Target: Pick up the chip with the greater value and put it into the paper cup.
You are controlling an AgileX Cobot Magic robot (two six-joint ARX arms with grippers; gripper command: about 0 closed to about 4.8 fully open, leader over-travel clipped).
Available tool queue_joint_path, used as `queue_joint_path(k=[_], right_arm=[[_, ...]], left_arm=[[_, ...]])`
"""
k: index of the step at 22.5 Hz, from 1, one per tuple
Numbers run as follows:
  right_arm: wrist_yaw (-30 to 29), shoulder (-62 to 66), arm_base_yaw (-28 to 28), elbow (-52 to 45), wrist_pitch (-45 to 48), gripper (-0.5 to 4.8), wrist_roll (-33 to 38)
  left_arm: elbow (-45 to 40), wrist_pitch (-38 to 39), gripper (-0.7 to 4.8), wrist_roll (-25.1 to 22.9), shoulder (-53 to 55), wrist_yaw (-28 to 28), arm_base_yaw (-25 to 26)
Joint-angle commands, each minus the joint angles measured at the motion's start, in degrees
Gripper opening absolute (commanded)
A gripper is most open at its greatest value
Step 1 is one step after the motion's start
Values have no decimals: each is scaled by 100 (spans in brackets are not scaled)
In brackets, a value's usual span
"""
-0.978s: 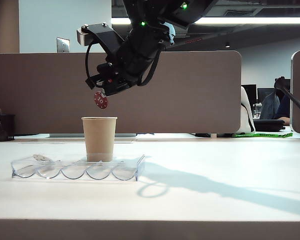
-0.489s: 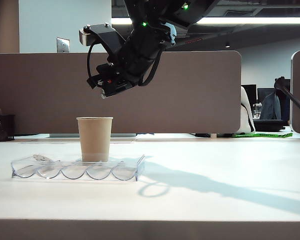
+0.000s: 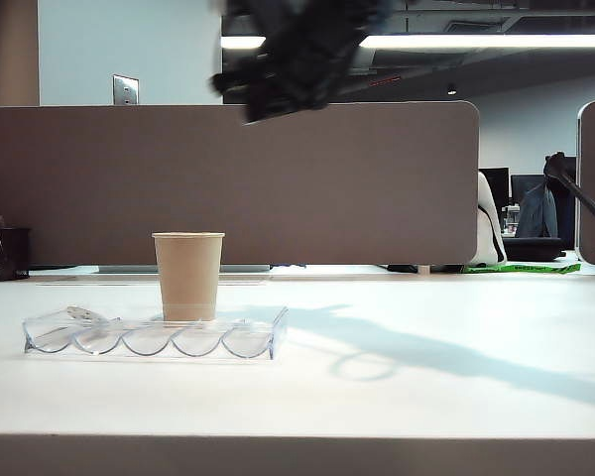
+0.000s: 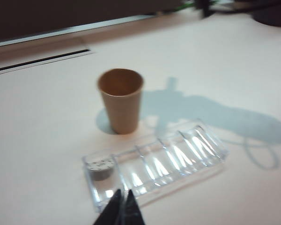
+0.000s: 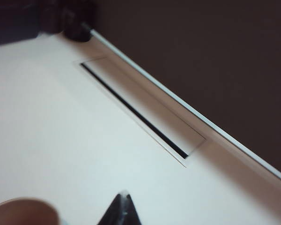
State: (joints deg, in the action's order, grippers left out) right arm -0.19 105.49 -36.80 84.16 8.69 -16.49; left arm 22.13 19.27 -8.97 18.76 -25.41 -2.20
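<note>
You had a pale white table (image 3: 407, 397) under everything. On it stood the tan paper cup (image 3: 188, 276), upright, at about ten o'clock from the table's middle in the exterior view. Just in front of the cup, at its six o'clock, lay your clear scalloped tray (image 3: 154, 337) flat on the top. A long dark slot (image 5: 133, 110) ran in the tabletop near its far edge.

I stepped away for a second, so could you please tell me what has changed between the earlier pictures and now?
The right gripper let go of the dark red chip above the paper cup; the chip is no longer in view. It then rose up and right, jaws shut. The cup shifted slightly left. The left gripper now shows shut. The clear tray and its white chip stayed put.
</note>
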Motion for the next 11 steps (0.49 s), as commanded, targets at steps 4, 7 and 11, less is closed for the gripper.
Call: queue_joint_path(k=[4, 7, 11], right_arm=[[-909, -461, 800, 31, -74, -6, 791], [-914, -756, 1088, 28, -411, -6, 748], [-1241, -1246, 1482, -184, -625, -6, 743]], left_arm=[[17, -518, -6, 647, 0, 282, 2], [17, -739, -6, 859, -42, 555, 4], [13, -752, -6, 1165, -271, 616, 4]])
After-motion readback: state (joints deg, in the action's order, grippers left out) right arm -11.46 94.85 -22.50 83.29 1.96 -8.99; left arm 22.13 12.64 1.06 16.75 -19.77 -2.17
